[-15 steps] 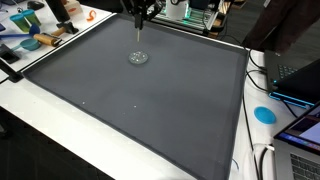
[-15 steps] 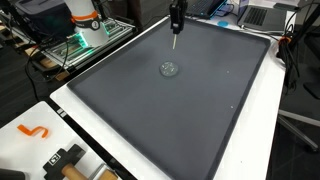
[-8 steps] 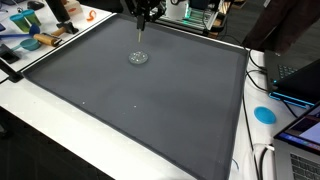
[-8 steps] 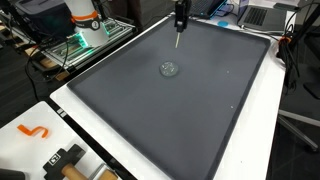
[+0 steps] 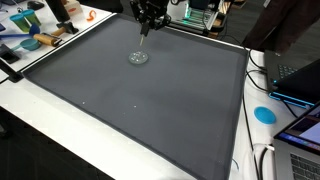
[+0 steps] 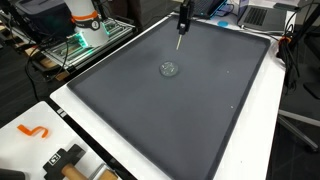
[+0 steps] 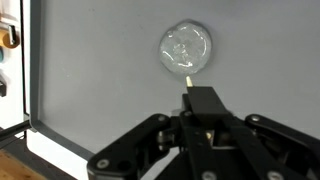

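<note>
The gripper (image 5: 148, 14) hangs above the dark grey mat (image 5: 150, 115) that covers most of the white bench (image 5: 55, 140), well in from the edge of the bench where the arm comes in. Its jaws are clamped together on a thin rod (image 5: 143, 31), which points down from them and tilts a little in an exterior view; in both exterior views the rod's lower end is in the air, clear of the mat. In the wrist view the rod's pale tip (image 7: 188, 72) shows just ahead of the gripper (image 7: 203, 105), at the rim of a small clear round dish (image 7: 186, 46).

The dish (image 5: 137, 58) lies flat on the mat, about halfway across from that same edge and near the middle of its length, with the rod's end above and just beside it (image 6: 169, 69). The tip does not touch the dish.

A blue disc (image 5: 264, 114) lies on the bare strip of bench along one side edge, and an orange hook (image 6: 33, 131) lies on a separate white table beside the bench, well apart from the gripper (image 6: 184, 14).
</note>
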Motion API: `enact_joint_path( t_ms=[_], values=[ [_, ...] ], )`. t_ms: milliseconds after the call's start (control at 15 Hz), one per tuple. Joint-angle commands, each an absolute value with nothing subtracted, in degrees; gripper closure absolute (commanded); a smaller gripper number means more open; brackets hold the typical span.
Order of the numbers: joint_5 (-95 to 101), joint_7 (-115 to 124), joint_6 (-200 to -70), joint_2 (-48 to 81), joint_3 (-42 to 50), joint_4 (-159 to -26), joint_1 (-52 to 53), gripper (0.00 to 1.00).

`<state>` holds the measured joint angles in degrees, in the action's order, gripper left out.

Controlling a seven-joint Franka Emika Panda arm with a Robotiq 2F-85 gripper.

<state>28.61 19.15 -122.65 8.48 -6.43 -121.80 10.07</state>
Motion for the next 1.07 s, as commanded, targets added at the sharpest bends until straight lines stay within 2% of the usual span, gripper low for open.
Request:
enact_joint_path(
  t_ms=[0,1000],
  values=[
    [32.5,24.9,-118.4,11.5,-6.4,-119.0,12.4,0.97],
    [37.3,35.4,-111.6,18.6,-6.0,-113.6,17.2,0.97]
  ],
)
